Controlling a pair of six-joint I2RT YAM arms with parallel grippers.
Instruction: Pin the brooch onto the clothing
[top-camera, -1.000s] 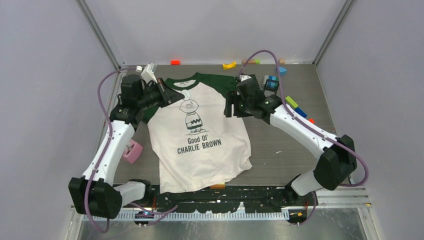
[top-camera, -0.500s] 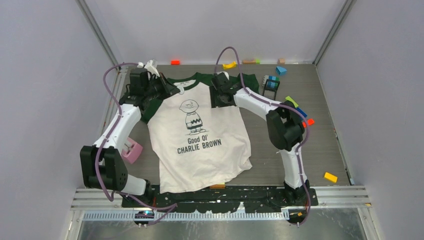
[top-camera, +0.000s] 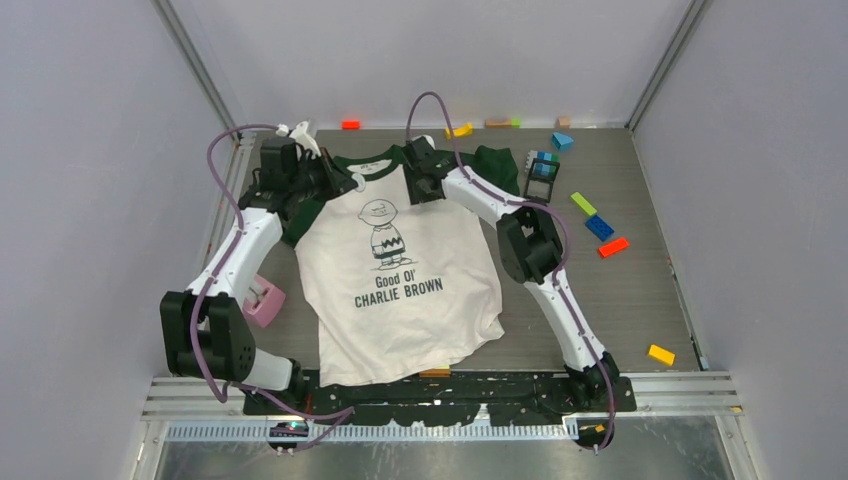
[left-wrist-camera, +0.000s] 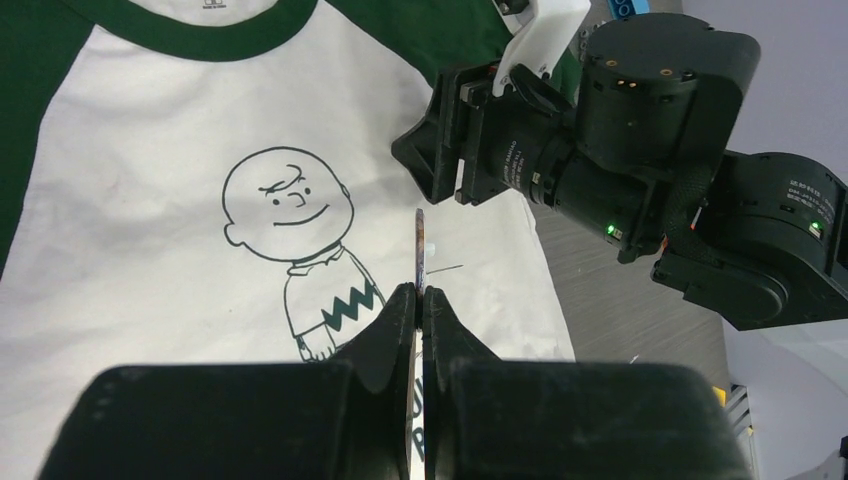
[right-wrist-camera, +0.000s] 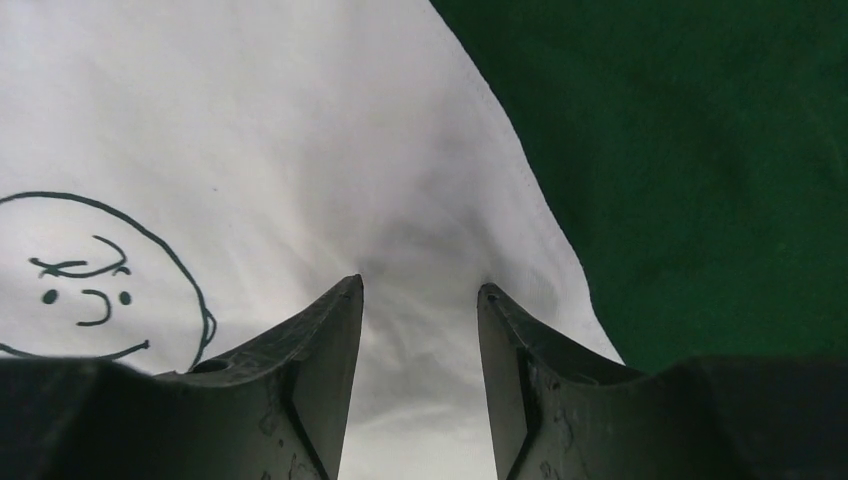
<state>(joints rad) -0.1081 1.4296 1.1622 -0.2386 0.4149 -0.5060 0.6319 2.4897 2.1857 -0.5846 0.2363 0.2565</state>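
Observation:
The white T-shirt (top-camera: 420, 300) with green sleeves lies flat on the table, print up. My left gripper (left-wrist-camera: 419, 292) is shut on the brooch (left-wrist-camera: 420, 245), a thin disc seen edge-on, with its pin sticking out to the right, held above the shirt (left-wrist-camera: 150, 250) beside the cartoon boy's head. In the top view the left gripper (top-camera: 348, 185) is at the shirt's left shoulder and the brooch is a small white disc at its tips. My right gripper (right-wrist-camera: 420, 290) is open, its tips low over the white cloth (right-wrist-camera: 250, 120) beside the green sleeve seam; in the top view it (top-camera: 418, 193) is right of the collar.
A pink object (top-camera: 263, 303) lies left of the shirt. Loose blocks lie to the right: green (top-camera: 583, 203), blue (top-camera: 600, 226), red (top-camera: 613, 246), yellow (top-camera: 660, 354). A small black box (top-camera: 541, 178) stands by the right sleeve. More blocks (top-camera: 459, 130) line the back wall.
My right arm has swung left from the right sleeve to the chest beside the collar. My left gripper has shifted slightly toward the left shoulder, still shut on the brooch.

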